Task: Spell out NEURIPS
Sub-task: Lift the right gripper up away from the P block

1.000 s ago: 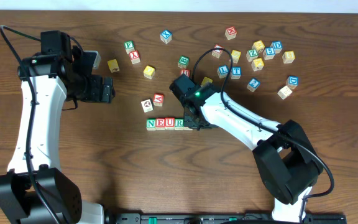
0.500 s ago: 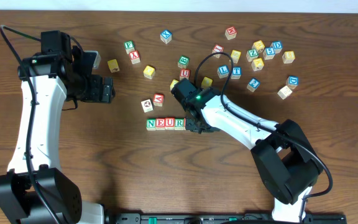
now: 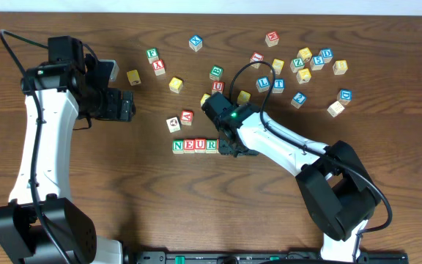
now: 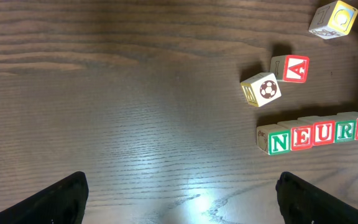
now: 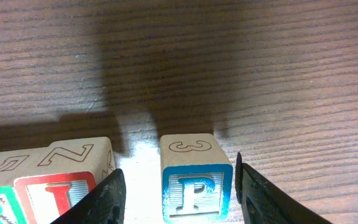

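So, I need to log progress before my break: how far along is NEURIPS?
Done: N, E, U, R, I stand in a row. In hand: the P cube sits on the table between the right gripper's open fingers, a gap away from the I cube. Left: closing that gap perhaps, then the S, presumably among the scattered cubes; I can't read which.

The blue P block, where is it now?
In the right wrist view the P block stands between the fingers of the right gripper, just right of the I block, not touching it.
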